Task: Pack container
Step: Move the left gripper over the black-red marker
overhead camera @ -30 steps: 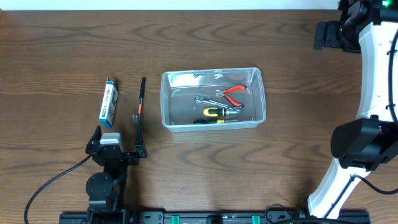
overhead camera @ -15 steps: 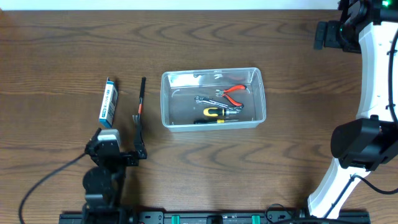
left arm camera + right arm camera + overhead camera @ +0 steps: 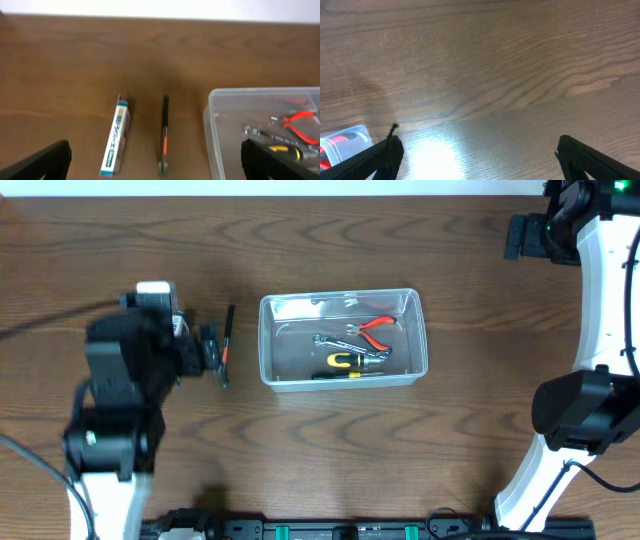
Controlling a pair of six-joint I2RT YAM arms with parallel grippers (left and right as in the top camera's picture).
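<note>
The container [image 3: 266, 340] is a clear shallow bin at the table's middle. In it lie red-handled pliers [image 3: 377, 328], a silver wrench [image 3: 335, 340] and a yellow-and-black screwdriver [image 3: 350, 361]. Left of it a slim black tool with an orange band [image 3: 164, 131] lies on the wood, and beside that a blue-and-white box [image 3: 116, 137]. My left gripper [image 3: 155, 146] hangs open well above these two, holding nothing. In the overhead view the left arm [image 3: 125, 365] covers the box. My right gripper [image 3: 480, 146] is open over bare wood at the far right [image 3: 517, 237].
The right arm's white links [image 3: 600, 310] run down the table's right side to its base at the near edge. A corner of the container [image 3: 345, 142] shows at the lower left of the right wrist view. A bright glare spot lies on the wood there.
The left arm has lifted from the near edge and swung forward over the box and the black tool, and hides the box in the overhead view. The right arm has not moved.
</note>
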